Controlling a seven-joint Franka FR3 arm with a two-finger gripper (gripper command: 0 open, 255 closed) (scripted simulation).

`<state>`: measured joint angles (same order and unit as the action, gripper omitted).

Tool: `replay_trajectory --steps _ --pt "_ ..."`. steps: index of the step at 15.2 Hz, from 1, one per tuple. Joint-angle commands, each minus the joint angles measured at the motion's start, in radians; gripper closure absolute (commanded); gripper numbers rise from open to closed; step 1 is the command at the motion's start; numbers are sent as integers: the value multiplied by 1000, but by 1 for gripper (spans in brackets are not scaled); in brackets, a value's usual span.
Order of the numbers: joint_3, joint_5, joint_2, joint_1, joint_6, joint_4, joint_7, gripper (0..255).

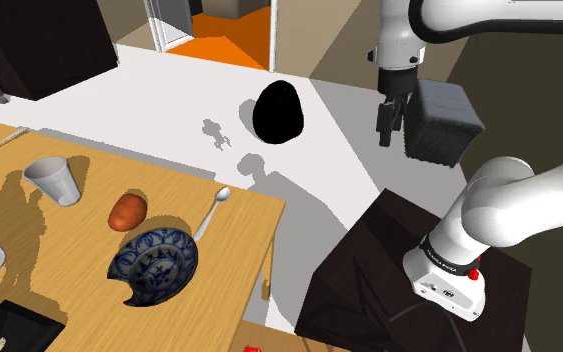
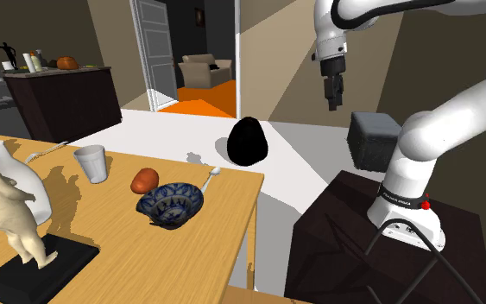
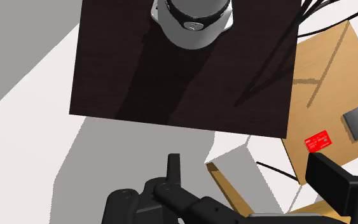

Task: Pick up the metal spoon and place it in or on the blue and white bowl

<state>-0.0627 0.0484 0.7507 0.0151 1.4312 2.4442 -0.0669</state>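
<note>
A metal spoon [image 1: 212, 211] [image 2: 209, 180] lies on the wooden table [image 1: 254, 215] near its far edge, bowl end pointing away from the blue and white bowl [image 1: 154, 262] [image 2: 171, 203], which sits just in front of its handle. My black gripper [image 1: 387, 125] [image 2: 332, 95] [image 3: 254, 175] hangs high in the air, far from the table and above the floor beside the dark stand [image 1: 369, 285] [image 3: 184, 70]. It points down. In the wrist view its fingers [image 3: 174, 168] stand wide apart with nothing between them.
On the table are a white cup [image 1: 52, 181] [image 2: 91, 162], an orange-brown rounded object [image 1: 127, 211] [image 2: 145, 180] beside the bowl, and a pale statue [image 2: 8, 207] on a black base. A black egg-shaped thing [image 1: 278, 111] and a dark grey box [image 1: 442, 120] stand on the floor.
</note>
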Motion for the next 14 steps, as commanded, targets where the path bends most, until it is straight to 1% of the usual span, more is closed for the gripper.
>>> replay_trajectory --steps 1,7,14 --pt "0 0 0 0 0 0 0 0" --pt "-53 31 -191 27 183 -26 18 0" --pt "-113 39 -438 51 362 -116 43 0"
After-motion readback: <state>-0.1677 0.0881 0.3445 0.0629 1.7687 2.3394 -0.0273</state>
